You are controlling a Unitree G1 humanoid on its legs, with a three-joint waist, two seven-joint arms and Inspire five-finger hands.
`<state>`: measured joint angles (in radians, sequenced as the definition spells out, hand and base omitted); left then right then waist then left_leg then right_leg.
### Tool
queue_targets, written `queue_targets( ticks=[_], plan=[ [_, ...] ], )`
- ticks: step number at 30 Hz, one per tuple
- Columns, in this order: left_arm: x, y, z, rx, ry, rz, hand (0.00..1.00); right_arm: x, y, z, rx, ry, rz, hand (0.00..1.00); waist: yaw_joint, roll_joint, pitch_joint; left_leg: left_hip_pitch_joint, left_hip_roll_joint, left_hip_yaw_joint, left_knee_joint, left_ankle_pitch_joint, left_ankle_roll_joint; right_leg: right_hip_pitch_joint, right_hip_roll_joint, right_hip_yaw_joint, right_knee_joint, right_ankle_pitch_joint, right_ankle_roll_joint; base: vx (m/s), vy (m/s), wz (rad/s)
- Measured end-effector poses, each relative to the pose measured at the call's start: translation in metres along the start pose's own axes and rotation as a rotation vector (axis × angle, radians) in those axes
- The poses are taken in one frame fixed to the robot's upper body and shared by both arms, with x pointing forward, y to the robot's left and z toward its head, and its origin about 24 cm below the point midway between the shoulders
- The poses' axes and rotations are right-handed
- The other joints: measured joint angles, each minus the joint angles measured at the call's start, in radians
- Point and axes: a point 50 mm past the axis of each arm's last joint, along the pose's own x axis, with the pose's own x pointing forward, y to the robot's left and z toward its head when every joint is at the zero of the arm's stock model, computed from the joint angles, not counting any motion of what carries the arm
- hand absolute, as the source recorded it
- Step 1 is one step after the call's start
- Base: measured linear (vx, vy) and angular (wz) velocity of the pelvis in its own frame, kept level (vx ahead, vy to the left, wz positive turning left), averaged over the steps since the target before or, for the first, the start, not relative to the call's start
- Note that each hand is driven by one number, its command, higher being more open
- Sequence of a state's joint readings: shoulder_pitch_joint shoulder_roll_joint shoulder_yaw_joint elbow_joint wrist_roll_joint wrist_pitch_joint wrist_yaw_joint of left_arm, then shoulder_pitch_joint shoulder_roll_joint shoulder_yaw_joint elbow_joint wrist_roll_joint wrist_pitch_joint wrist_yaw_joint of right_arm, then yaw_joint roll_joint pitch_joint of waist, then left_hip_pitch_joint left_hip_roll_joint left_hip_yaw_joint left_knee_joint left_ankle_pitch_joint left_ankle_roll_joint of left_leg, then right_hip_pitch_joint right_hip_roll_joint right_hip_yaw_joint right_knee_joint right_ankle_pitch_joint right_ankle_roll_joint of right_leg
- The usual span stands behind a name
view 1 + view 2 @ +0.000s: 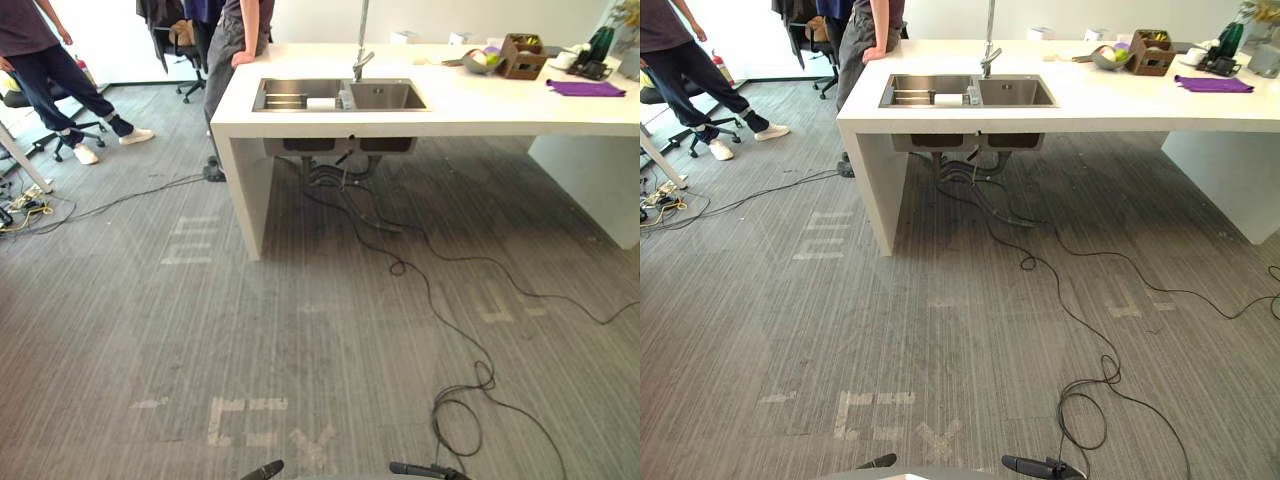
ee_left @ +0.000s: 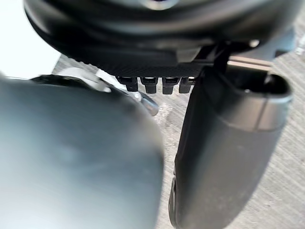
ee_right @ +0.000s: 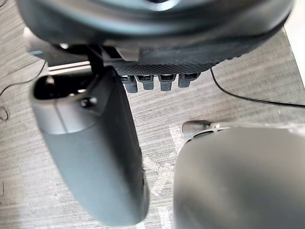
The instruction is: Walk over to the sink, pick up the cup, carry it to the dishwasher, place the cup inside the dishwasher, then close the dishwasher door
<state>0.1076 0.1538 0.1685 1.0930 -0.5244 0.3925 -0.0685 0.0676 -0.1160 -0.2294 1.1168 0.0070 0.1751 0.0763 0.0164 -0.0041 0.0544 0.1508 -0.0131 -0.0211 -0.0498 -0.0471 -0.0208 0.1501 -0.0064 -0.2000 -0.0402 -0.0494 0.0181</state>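
While the stainless-steel double sink in the long white counter lies straight ahead, well apart across the grey striped carpet floor, a small white object at the divider between its basins is probably the cup, though it is too small to be sure. It sits just left of the tall chrome tap, so marginally toward the dark left hand rather than the dark right hand. Both hands hang low and empty, fingers straight in a row, thumbs standing apart. Walking must come before any reach.
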Motion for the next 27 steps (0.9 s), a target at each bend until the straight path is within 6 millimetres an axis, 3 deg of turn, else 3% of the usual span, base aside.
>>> queue_targets(
  ticks=[5, 9, 13, 27],
  plan=[
    [0.0, -0.002, 0.001, -0.032, -0.055, -0.032, 1.0, 0.001, 0.008, 0.009, 0.02, -0.015, 0.053, 1.0, 0.001, -0.003, 0.005, 0.009, 0.002, -0.001, -0.018, 0.008, -0.006, 0.006, 0.0, -0.021, 0.005, -0.011, 0.017, -0.01, -0.02, 0.1],
    [0.0, -0.005, 0.006, -0.044, -0.127, 0.008, 1.0, 0.001, 0.026, 0.012, 0.07, -0.033, 0.122, 1.0, 0.007, -0.003, 0.005, 0.01, 0.002, -0.001, -0.019, 0.008, -0.006, 0.007, -0.001, -0.028, 0.009, -0.014, 0.022, -0.02, -0.012, 0.05],
    [0.001, -0.006, 0.007, -0.108, -0.168, 0.06, 1.0, 0.001, 0.028, 0.013, 0.092, -0.047, 0.132, 1.0, 0.011, -0.006, 0.008, 0.016, 0.001, -0.001, -0.02, 0.008, -0.006, 0.009, -0.006, -0.038, 0.029, -0.022, 0.032, -0.04, -0.005, 0.06],
    [0.001, 0.0, 0.001, -0.266, -0.25, 0.154, 1.0, 0.001, 0.028, 0.01, 0.193, -0.088, 0.157, 1.0, 0.011, -0.021, 0.016, 0.022, -0.017, -0.006, -0.036, 0.03, 0.022, 0.004, -0.024, -0.056, 0.041, -0.028, 0.021, -0.06, -0.007, 0.02]
  ],
)
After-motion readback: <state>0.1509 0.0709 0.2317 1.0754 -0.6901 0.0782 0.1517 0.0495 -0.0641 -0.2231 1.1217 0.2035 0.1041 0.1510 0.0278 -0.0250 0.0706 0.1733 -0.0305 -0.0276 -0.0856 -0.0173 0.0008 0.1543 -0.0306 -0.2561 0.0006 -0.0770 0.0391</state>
